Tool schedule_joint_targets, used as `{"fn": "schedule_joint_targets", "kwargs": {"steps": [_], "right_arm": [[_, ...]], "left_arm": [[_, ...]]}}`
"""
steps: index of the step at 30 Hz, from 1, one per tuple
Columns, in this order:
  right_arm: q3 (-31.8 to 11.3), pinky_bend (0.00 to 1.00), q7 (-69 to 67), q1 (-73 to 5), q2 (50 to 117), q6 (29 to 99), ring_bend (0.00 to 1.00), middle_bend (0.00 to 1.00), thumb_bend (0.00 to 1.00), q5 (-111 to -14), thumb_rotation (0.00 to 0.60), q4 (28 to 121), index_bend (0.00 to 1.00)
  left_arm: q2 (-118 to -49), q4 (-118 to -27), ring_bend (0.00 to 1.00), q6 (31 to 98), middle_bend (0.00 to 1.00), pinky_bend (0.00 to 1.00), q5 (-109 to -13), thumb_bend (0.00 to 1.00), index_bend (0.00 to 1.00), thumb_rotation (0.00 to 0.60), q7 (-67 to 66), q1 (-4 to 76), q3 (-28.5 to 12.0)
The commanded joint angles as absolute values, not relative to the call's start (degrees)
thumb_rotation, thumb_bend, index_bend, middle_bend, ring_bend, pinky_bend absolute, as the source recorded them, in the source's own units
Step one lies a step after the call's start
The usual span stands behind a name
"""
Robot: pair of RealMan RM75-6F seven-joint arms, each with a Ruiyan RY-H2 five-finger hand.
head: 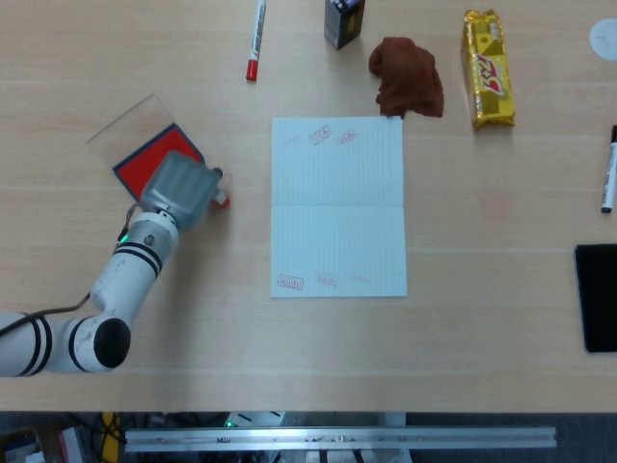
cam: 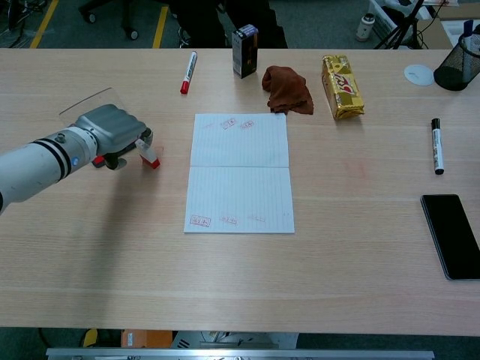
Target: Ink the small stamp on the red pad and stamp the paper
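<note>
The small stamp [cam: 150, 155], red and white, shows tilted at the fingertips of my left hand [cam: 114, 133], which pinches it just above the table. From the head view, the stamp [head: 221, 199] pokes out at the right of the left hand [head: 179, 188]. Much of the red pad [head: 141, 164] lies under the hand, and its clear lid [head: 127, 126] is open behind it. The pale blue paper [head: 337, 204] lies to the right of the hand and carries faint red stamp marks at its top and bottom. My right hand is in neither view.
Along the far edge lie a red marker [head: 255, 39], a dark box [head: 342, 21], a brown cloth [head: 409, 77] and a yellow snack bar [head: 488, 68]. At the right are a black marker [head: 609, 170] and a black phone [head: 598, 295].
</note>
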State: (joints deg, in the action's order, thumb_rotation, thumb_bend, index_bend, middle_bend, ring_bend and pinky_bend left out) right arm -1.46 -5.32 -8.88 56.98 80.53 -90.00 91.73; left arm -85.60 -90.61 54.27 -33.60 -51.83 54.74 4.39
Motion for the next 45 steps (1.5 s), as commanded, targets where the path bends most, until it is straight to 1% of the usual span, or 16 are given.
{"fn": "schedule_joint_targets", "kwargs": {"steps": [1, 10, 12, 16, 18, 23, 28, 32, 35, 38, 45], "right_arm": [[-1.46, 0.14, -5.33, -8.87, 56.98, 80.60, 0.09, 0.17, 0.19, -90.09, 0.600, 91.79, 0.07], [-1.41, 0.14, -5.19, -8.60, 56.76, 81.02, 0.09, 0.17, 0.19, -90.21, 0.600, 92.06, 0.07], [-1.37, 0.14, -5.16, -8.47, 56.68, 81.18, 0.09, 0.17, 0.19, -90.25, 0.600, 92.10, 0.07], [-1.30, 0.14, -5.25, -8.17, 56.43, 81.53, 0.09, 0.17, 0.19, -90.23, 0.600, 92.19, 0.07], [-1.33, 0.14, -5.31, -8.08, 56.37, 81.64, 0.09, 0.17, 0.19, -90.19, 0.600, 92.17, 0.07], [-1.29, 0.15, -5.52, -8.01, 56.47, 81.62, 0.09, 0.17, 0.19, -90.19, 0.600, 91.88, 0.07], [-1.31, 0.15, -5.76, -8.04, 56.49, 81.55, 0.09, 0.17, 0.19, -90.26, 0.600, 91.68, 0.07], [-1.35, 0.15, -5.85, -8.13, 56.58, 81.50, 0.09, 0.17, 0.19, -90.37, 0.600, 91.59, 0.07], [-1.38, 0.15, -5.97, -8.15, 56.73, 81.52, 0.09, 0.17, 0.19, -90.41, 0.600, 91.46, 0.07], [-1.36, 0.15, -6.07, -8.18, 56.89, 81.44, 0.09, 0.17, 0.19, -90.44, 0.600, 91.31, 0.07], [-1.40, 0.15, -6.13, -8.16, 56.71, 81.58, 0.09, 0.17, 0.19, -90.55, 0.600, 91.28, 0.07]], "left_arm": [[-85.35, -90.98, 1.00, 54.26, 1.00, 1.00, -33.25, 0.33, 0.29, 0.600, -51.97, 54.85, 4.50], [-85.02, -92.32, 1.00, 54.87, 1.00, 1.00, -33.49, 0.33, 0.29, 0.600, -50.94, 54.80, 4.19], [-85.27, -92.11, 0.96, 55.28, 0.97, 1.00, -34.52, 0.33, 0.29, 0.600, -49.92, 54.45, 3.84], [-86.02, -91.26, 0.85, 56.85, 0.86, 1.00, -36.48, 0.33, 0.29, 0.600, -48.33, 53.56, 3.20], [-86.31, -91.06, 0.84, 57.48, 0.85, 1.00, -37.05, 0.33, 0.30, 0.600, -47.96, 53.20, 2.97], [-86.95, -90.42, 0.87, 58.21, 0.87, 1.00, -37.64, 0.31, 0.31, 0.600, -47.64, 52.55, 2.66], [-86.56, -91.17, 0.94, 61.08, 0.93, 1.00, -39.85, 0.27, 0.31, 0.600, -47.10, 51.53, 1.91], [-85.17, -92.63, 0.98, 62.30, 0.98, 1.00, -41.23, 0.26, 0.31, 0.600, -47.15, 51.05, 1.46], [-84.31, -93.55, 1.00, 61.49, 1.00, 1.00, -42.00, 0.25, 0.31, 0.600, -46.91, 50.92, 1.52], [-84.35, -93.29, 1.00, 59.97, 1.00, 1.00, -43.41, 0.24, 0.34, 0.600, -45.64, 50.54, 1.91], [-86.91, -89.90, 1.00, 57.97, 1.00, 1.00, -43.51, 0.24, 0.40, 0.600, -44.92, 50.32, 1.56]]}}
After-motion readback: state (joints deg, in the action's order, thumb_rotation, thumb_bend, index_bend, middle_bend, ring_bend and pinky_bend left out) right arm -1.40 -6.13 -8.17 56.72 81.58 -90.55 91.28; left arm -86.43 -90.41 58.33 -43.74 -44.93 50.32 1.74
